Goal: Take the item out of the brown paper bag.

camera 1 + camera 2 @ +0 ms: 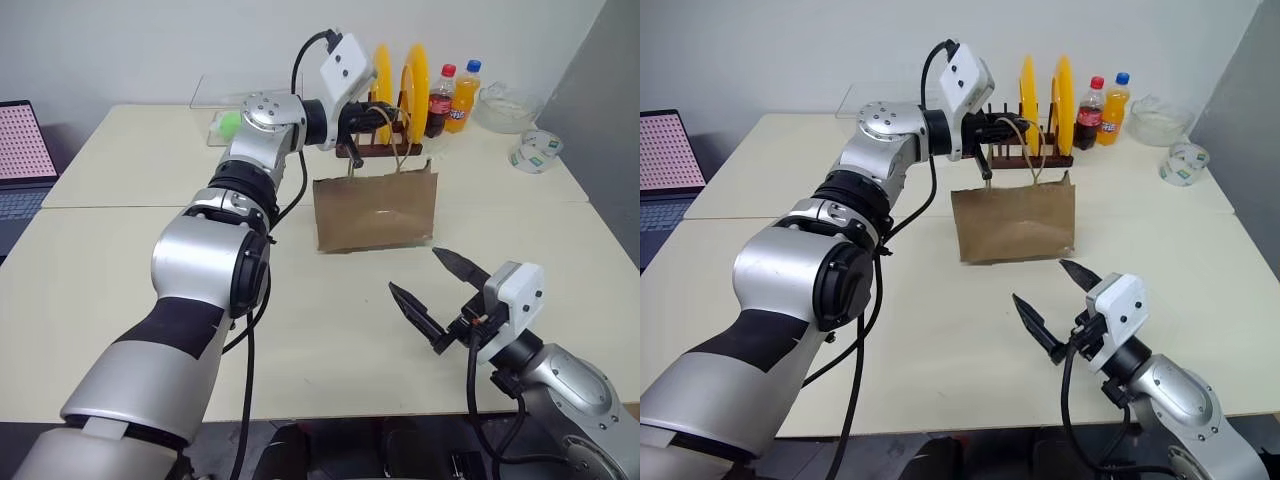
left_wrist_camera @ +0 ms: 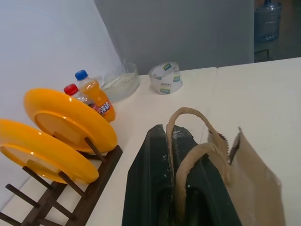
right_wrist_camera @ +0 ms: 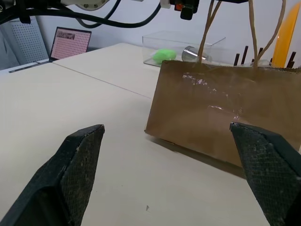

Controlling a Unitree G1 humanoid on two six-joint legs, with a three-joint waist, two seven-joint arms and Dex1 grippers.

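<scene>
The brown paper bag (image 1: 375,212) stands upright on the cream table (image 1: 120,270), in front of the plate rack. My left gripper (image 1: 385,118) reaches level above the bag's top and is shut on the bag's tan loop handles (image 2: 188,117), which curve up slackly from the bag's mouth. My right gripper (image 1: 413,270) hovers open over the table on the near side of the bag, a short way from it, with nothing between its fingers (image 3: 80,160). The bag (image 3: 225,108) stands ahead of them and to the right. The item is hidden.
Behind the bag a dark wooden rack (image 1: 375,150) holds two yellow plates (image 1: 415,75). A cola bottle (image 1: 441,98), an orange soda bottle (image 1: 465,95), a glass bowl (image 1: 508,105) and a tape roll (image 1: 535,150) stand at the far right. A clear box (image 1: 222,100) and a laptop (image 1: 20,160) are left.
</scene>
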